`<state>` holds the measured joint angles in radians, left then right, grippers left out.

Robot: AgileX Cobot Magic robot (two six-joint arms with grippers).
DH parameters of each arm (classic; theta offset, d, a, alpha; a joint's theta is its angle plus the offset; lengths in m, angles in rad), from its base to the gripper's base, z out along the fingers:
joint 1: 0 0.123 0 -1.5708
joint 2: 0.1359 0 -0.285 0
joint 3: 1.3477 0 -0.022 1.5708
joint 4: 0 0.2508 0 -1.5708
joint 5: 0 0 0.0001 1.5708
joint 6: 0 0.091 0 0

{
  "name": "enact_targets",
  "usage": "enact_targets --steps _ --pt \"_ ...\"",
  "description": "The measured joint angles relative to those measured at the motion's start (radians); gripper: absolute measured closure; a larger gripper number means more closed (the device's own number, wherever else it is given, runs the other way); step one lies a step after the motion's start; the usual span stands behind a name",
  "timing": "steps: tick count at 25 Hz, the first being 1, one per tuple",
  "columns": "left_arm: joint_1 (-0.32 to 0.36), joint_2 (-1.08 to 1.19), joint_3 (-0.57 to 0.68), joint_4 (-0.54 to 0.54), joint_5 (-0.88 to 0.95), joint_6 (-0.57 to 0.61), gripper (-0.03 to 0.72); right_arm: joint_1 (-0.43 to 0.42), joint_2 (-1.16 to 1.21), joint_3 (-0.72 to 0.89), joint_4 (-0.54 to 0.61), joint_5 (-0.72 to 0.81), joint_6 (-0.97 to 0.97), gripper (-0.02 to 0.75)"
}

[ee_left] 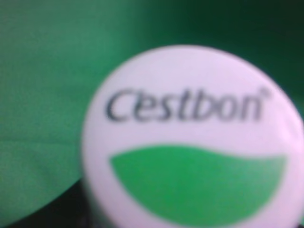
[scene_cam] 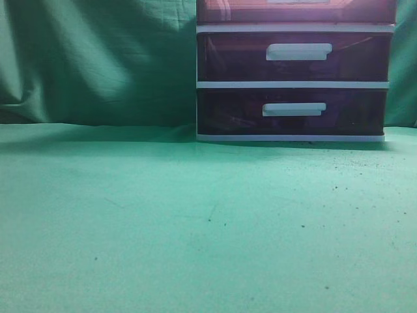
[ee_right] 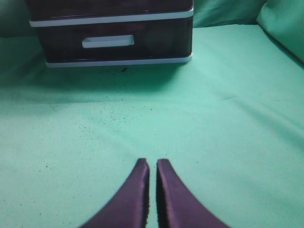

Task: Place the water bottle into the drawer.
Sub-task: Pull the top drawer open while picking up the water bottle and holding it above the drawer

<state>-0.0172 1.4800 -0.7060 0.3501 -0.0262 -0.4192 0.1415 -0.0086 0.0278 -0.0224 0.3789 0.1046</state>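
Observation:
The water bottle's white cap, printed "C'estbon" over a green shape, fills the left wrist view very close to the camera. It sits right where my left jaws are, and the fingers are hidden behind it. The bottle and both arms are outside the exterior view. The drawer shows only as a reddish strip at the top edge of the exterior view, above two like drawers; I cannot tell if it is pulled out. My right gripper is shut and empty, low over the green cloth, well in front of the unit.
The white-framed drawer unit stands at the back right on a green cloth that also hangs behind it. Cloth folds rise at the right in the right wrist view.

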Motion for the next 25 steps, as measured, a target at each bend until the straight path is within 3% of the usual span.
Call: enact_targets --steps 3,10,11,14,16,18,20,25 --pt "-0.057 -0.068 -0.044 0.000 0.081 0.000 0.391 0.000 0.000 0.000 0.000 0.000 0.000 0.738" --pt "-0.284 -0.226 -0.201 0.000 0.338 0.000 0.391 0.000 0.000 0.000 0.000 0.000 0.000 0.738" --pt "-0.319 -0.246 -0.219 -0.002 0.368 0.000 0.391 0.000 0.000 0.000 0.000 -0.004 -0.010 0.688" --pt "-0.412 -0.304 -0.254 -0.005 0.440 0.000 0.391 0.000 0.000 0.000 0.000 -0.049 -0.021 0.688" --pt "-0.465 -0.338 -0.260 -0.010 0.476 0.009 0.391 0.000 0.000 0.002 0.000 -0.186 -0.022 0.688" --pt "-0.516 -0.366 -0.260 -0.016 0.517 0.015 0.391 0.000 0.000 0.003 0.000 -0.451 -0.025 0.688" --pt "-0.553 -0.378 -0.260 -0.021 0.544 0.015 0.391 0.000 0.000 -0.024 0.014 -0.624 -0.028 0.688" --pt "-0.594 -0.380 -0.260 -0.026 0.550 0.016 0.391 0.000 0.193 -0.311 0.006 -0.308 -0.080 0.688"
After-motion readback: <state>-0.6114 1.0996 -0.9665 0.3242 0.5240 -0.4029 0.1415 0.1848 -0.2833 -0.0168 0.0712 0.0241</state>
